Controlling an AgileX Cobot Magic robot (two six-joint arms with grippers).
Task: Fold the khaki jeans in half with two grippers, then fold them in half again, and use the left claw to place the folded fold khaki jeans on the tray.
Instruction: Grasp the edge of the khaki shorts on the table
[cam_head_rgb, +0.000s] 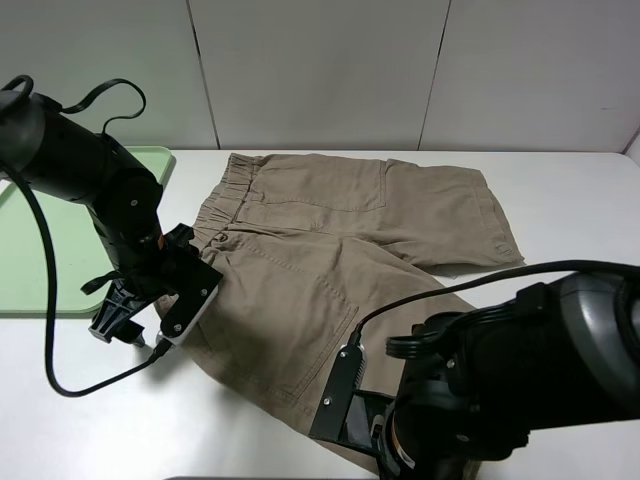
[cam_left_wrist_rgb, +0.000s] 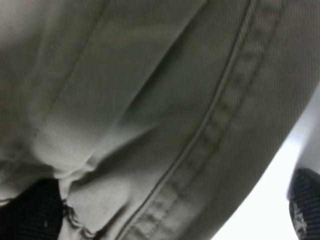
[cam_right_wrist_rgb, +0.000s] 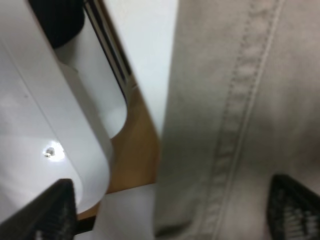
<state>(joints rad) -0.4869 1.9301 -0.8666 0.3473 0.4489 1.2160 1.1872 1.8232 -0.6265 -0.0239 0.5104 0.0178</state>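
In the high exterior view, the khaki jeans (cam_head_rgb: 330, 230) are being shown spread flat and unfolded on the white table (cam_head_rgb: 560, 200). The waistband is lying toward the tray (cam_head_rgb: 20, 280), and the legs are pointing away from it. The tray is being left at the left edge of the table, just beside the waistband, with no part of the garment on it. The left claw (cam_head_rgb: 150, 315) is being held low at the near waistband corner. The right gripper (cam_head_rgb: 355, 410) is being held at the hem of the near leg.

In the left wrist view, the left claw (cam_left_wrist_rgb: 167, 210) is being held wide. Its two dark fingertips are being seen far apart at the frame's edges, with the cloth (cam_left_wrist_rgb: 150, 100) and its stitched seam lying loose between them. Nothing is being pinched.

In the right wrist view, the right gripper (cam_right_wrist_rgb: 172, 212) is likewise being held wide. One fingertip is being placed off the cloth and the other over it, so the hemmed edge (cam_right_wrist_rgb: 240, 100) is being straddled, not gripped.

The task is being judged as barely begun. The first grasp is only being set up. Both folds and the carrying to the tray are being left to do.
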